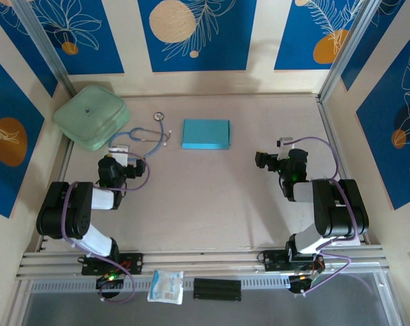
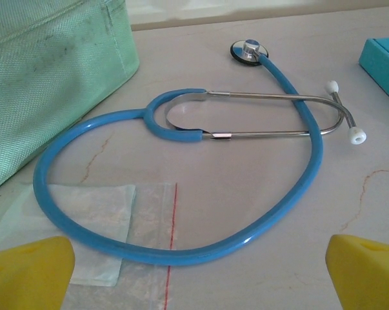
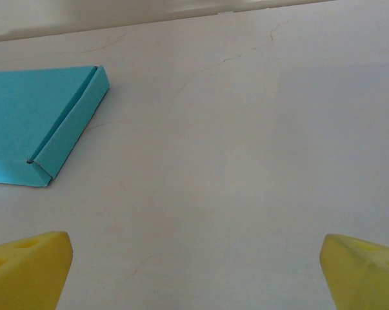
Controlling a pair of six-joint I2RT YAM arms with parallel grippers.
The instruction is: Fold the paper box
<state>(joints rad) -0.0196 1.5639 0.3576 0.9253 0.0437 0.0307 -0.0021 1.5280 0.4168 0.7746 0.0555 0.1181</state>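
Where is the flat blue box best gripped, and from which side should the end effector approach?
Likely the short right end of the blue box, which faces the open right end effector. It lies flat and closed on the table, so come low from the right, pinching that thin end between top and bottom.

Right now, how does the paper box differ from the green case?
The paper box is sky blue, flat and sharp-cornered; the green case is rounded and thicker. The box lies near the middle; the case sits in the far left corner. Both rest on the table.
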